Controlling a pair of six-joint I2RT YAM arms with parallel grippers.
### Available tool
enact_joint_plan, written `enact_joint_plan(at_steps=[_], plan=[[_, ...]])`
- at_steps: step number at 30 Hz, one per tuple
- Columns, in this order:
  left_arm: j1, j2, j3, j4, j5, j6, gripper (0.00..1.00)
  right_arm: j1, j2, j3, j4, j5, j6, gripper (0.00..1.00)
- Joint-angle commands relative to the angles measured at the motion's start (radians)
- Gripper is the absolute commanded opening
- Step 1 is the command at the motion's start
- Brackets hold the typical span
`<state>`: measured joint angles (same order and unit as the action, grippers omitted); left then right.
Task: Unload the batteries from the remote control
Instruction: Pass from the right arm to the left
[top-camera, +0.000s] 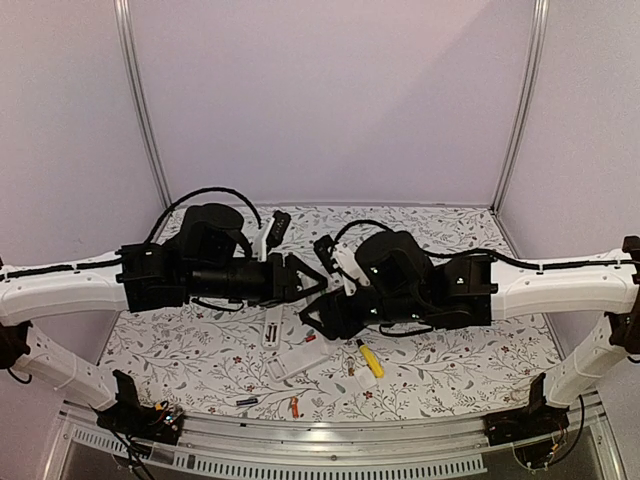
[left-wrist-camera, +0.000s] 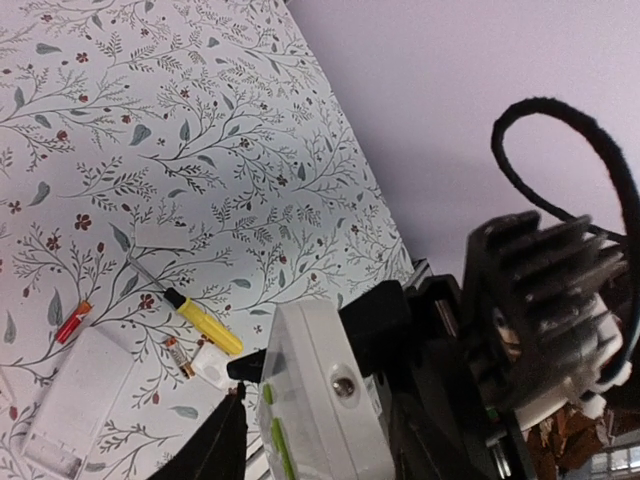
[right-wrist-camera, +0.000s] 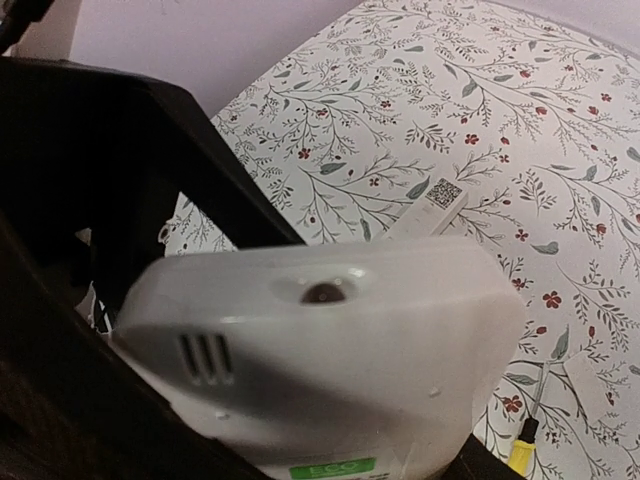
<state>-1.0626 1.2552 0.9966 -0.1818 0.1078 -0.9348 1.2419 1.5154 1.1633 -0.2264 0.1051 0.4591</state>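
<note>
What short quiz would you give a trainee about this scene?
1. True or false: the screwdriver lies on the table.
2. The right gripper holds: A) a white remote, B) a battery, C) nothing.
3. What colours are the two loose batteries near the table's front edge?
Key: 1 true; 2 A; 3 dark blue and red.

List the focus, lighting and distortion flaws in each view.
Top external: even, soft light with only faint shadows, and the wide lens bows the frame posts. Left wrist: the tablecloth and screwdriver are sharp, while the near white remote is soft. Right wrist: the white remote fills the foreground, blurred and shaded underneath, while the tablecloth behind it is crisp.
</note>
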Motion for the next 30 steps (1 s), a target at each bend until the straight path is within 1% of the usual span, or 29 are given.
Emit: enact_joint_plan(at_steps=[1, 11, 14, 15, 16, 19, 20, 21, 23, 26, 30], plan=[[0.01, 0.029, 0.027, -0.039, -0.007, 0.0, 0.44, 0.013, 0.028, 0.039, -0.032, 0.045, -0.005, 0.24], [0.012, 0.039, -0.01, 0.009, 0.002, -0.045, 0.13, 0.016, 0.07, 0.061, -0.076, 0.082, -0.011, 0.24], [0.019, 0.037, -0.03, 0.045, 0.016, -0.062, 0.06, 0.016, 0.072, 0.06, -0.082, 0.108, -0.003, 0.29], [0.022, 0.034, -0.036, 0.056, 0.021, -0.067, 0.03, 0.017, 0.069, 0.056, -0.078, 0.12, 0.008, 0.32], [0.026, 0.03, -0.042, 0.07, 0.022, -0.073, 0.01, 0.017, 0.062, 0.05, -0.073, 0.127, 0.014, 0.4], [0.039, 0.007, -0.061, 0.103, 0.008, -0.086, 0.0, 0.017, 0.023, 0.02, -0.051, 0.16, 0.051, 0.75], [0.045, -0.005, -0.071, 0.117, -0.003, -0.086, 0.0, 0.016, 0.009, 0.006, -0.041, 0.179, 0.074, 0.84], [0.055, -0.019, -0.083, 0.136, -0.006, -0.08, 0.0, 0.016, -0.017, -0.026, -0.03, 0.201, 0.093, 0.91], [0.083, -0.055, -0.115, 0.16, -0.028, -0.078, 0.0, 0.012, -0.056, -0.079, 0.003, 0.231, 0.155, 0.97], [0.14, -0.135, -0.197, 0.256, -0.025, -0.081, 0.0, 0.0, -0.13, -0.18, 0.106, 0.202, 0.252, 0.99], [0.173, -0.217, -0.297, 0.42, -0.002, -0.09, 0.0, -0.021, -0.226, -0.332, 0.385, 0.106, 0.381, 0.99]])
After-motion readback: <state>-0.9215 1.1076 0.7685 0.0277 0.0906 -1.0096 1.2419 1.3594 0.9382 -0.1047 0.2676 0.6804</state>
